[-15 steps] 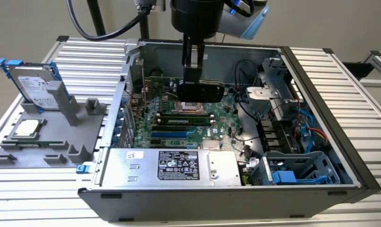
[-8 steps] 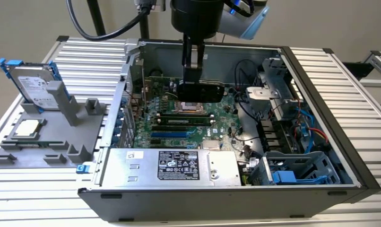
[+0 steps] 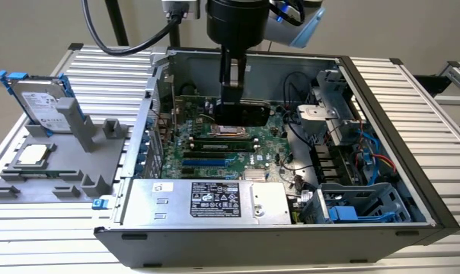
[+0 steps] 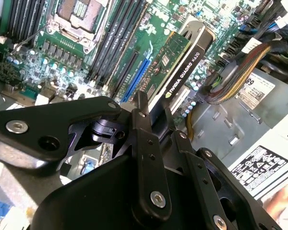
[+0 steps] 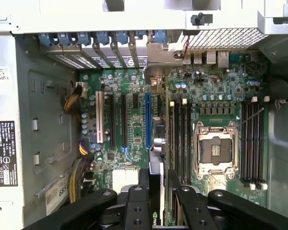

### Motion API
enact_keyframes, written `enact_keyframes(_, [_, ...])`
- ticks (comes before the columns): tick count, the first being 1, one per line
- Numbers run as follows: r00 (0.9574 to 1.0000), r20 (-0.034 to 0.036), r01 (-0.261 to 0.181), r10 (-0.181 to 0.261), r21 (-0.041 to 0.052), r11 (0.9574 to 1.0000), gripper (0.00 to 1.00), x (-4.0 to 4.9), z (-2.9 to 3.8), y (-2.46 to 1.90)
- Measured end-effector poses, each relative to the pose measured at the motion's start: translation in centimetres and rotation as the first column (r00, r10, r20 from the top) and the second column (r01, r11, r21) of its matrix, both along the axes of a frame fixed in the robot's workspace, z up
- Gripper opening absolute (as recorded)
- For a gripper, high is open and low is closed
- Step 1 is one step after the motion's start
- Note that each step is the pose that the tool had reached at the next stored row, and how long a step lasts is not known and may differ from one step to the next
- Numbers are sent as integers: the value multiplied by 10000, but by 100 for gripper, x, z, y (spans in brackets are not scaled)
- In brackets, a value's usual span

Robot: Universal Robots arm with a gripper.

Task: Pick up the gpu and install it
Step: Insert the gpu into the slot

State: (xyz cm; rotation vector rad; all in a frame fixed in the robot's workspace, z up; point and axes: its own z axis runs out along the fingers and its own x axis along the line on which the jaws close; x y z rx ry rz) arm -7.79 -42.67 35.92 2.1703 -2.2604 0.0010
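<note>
Big open computer case (image 3: 382, 131) lying on the slatted table (image 3: 412, 80), side panel off, green motherboard (image 3: 214, 154) exposed inside. Silver power supply (image 3: 207, 200) along the near edge. Off toward the exterior view's left, a grey holder (image 3: 55, 171) carrying an upright hard drive (image 3: 40, 105) (blue rails on it). Down inside the case, gripper (image 4: 156, 112) clamped on the gpu (image 4: 175, 62), card held edge-down well above the board, beside the blue slot (image 5: 147, 120) and near the empty processor socket (image 5: 215, 149). Fingers (image 5: 182, 191) pressed against both faces of the card.
</note>
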Motion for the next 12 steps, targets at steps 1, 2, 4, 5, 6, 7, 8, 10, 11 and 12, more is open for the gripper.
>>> enact_keyframes(1, [10000, -1, 0, 0, -6, 10000, 0, 0, -11, 2])
enact_keyframes(2, [10000, -1, 0, 0, -10, 10000, 0, 0, -24, 4])
enact_keyframes(4, [10000, 0, -1, 1, -9, 10000, 0, 0, -51, 6])
enact_keyframes(5, [10000, 1, 1, -1, -8, 10000, 0, 0, -63, 6])
enact_keyframes(6, [10000, 0, 2, -2, -9, 10000, 0, 0, -75, 7])
enact_keyframes(7, [10000, 1, 3, -3, -9, 10000, 0, 0, -86, 6])
enact_keyframes(8, [10000, 0, 4, -4, -9, 10000, 0, 0, -97, 7])
enact_keyframes(10, [10000, 0, 5, -5, -9, 10000, 0, 0, -117, 7])
enact_keyframes(11, [10000, 1, 5, -5, -9, 10000, 0, 0, -127, 7])
enact_keyframes(12, [10000, 0, 5, -5, -9, 10000, 0, 0, -133, 7])
